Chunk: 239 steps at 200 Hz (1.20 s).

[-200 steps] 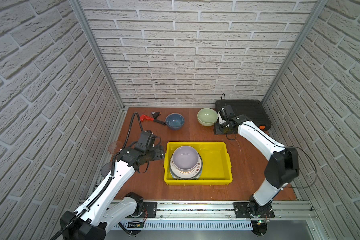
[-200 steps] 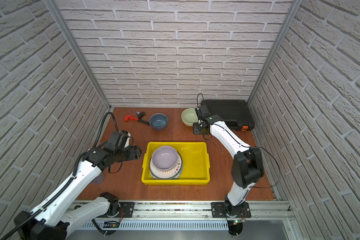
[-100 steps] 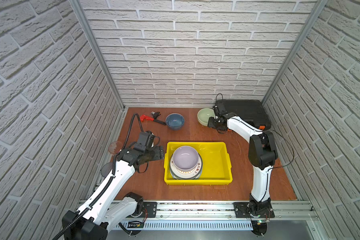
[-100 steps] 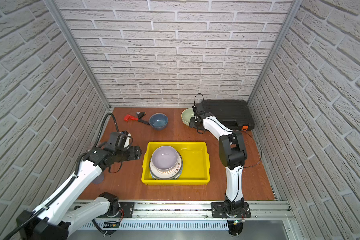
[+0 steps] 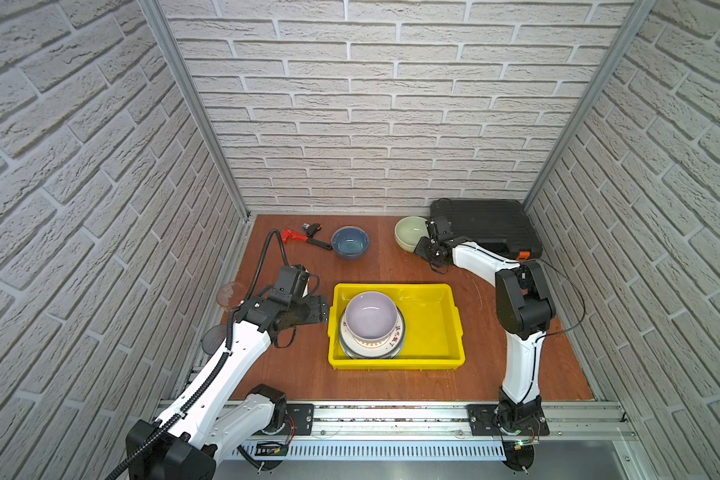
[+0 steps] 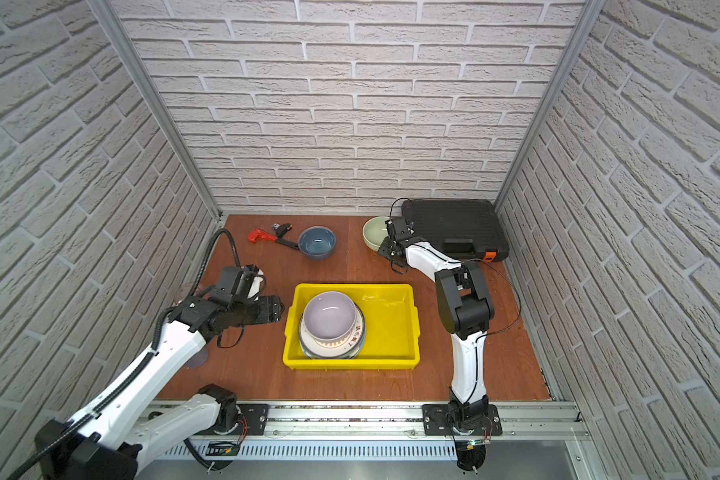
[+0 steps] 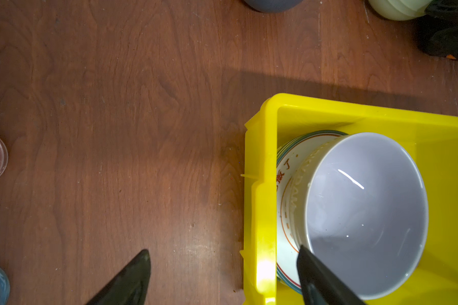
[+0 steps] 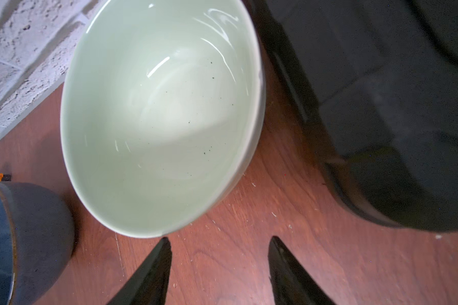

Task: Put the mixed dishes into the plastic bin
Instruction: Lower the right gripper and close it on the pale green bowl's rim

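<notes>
We hold left gripper (image 5: 321, 309) wide at yellow bin's (image 5: 454, 316) nine o'clock; right gripper (image 8: 218, 239) half-spread, empty, beside pale-green bowl (image 8: 156, 118).

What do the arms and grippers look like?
Both have white shell links and black joint housings. The left arm carries a ribbed black conduit; the right arm a thin loose black cable. The left gripper and right gripper are black with tapered, pointed fingers.

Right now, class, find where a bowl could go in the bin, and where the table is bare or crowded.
The bin is bare right of the stacked plates and purple bowl. Bare table lies between bin and blue bowl, and between bin and front rail. Crowded: the back, with wrench, blue bowl, green bowl, right gripper and black case.
</notes>
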Available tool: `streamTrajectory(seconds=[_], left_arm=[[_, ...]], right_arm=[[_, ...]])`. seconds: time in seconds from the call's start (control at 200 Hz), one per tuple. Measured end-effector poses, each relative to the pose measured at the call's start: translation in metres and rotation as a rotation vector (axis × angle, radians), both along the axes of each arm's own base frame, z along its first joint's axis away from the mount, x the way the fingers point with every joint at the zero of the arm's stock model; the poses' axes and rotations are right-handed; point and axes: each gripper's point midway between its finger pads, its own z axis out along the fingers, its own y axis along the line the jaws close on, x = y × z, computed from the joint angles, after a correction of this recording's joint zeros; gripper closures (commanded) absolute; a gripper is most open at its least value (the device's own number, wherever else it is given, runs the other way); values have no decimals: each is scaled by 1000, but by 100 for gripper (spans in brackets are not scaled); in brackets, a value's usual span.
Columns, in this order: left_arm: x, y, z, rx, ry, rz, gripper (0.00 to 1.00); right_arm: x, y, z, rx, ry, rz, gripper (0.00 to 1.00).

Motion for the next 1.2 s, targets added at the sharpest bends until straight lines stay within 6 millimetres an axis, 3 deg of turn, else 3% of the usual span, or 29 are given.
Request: streamTrajectory(seconds=[0.395, 0.665, 0.89, 1.195], left_arm=[[1, 0, -3, -6, 12, -5, 13], [4, -2, -8, -7, 27, -12, 13], [4, -2, -8, -8, 29, -18, 13], [6, 1, -8, -11, 30, -4, 13]], right_arm=[[3, 7, -1, 120, -44, -55, 44], [11, 4, 36, 166, -142, -76, 43], [25, -7, 42, 179, -168, -108, 40], [31, -11, 6, 180, -103, -141, 44]])
